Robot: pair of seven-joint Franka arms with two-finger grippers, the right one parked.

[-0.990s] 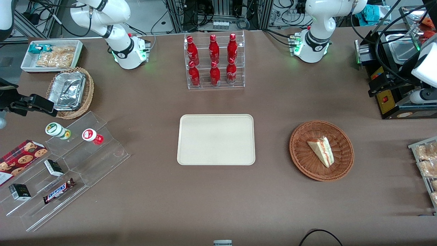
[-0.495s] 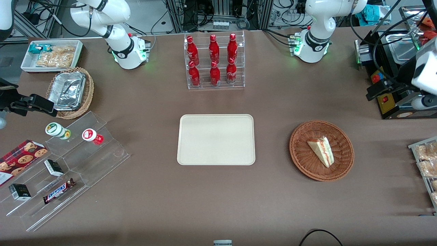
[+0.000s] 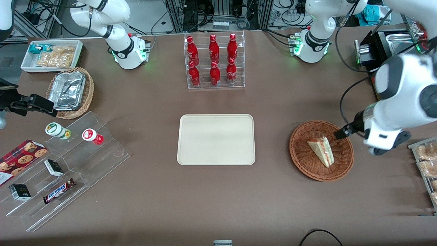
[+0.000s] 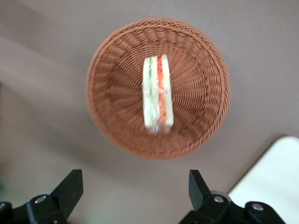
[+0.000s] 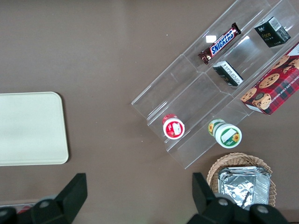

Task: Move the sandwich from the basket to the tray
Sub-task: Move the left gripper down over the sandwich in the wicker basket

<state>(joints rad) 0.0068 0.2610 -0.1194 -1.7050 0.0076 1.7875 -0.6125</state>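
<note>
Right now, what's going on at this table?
The left arm's claw is open and empty, hanging above the reddish-brown basket, off the rim on the working arm's side. The sandwich lies untouched in the basket. The cream tray at the table's middle has nothing on it, so the transfer has not yet begun; a descent onto the sandwich looks like the next move.

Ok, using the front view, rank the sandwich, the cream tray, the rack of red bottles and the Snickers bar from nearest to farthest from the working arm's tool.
The tool hangs open over the basket's rim.
1. Sandwich, in the basket just below the tool.
2. Tray, mid-table.
3. Bottle rack, farther from the camera than the tray.
4. Snickers bar, at the parked arm's end.
</note>
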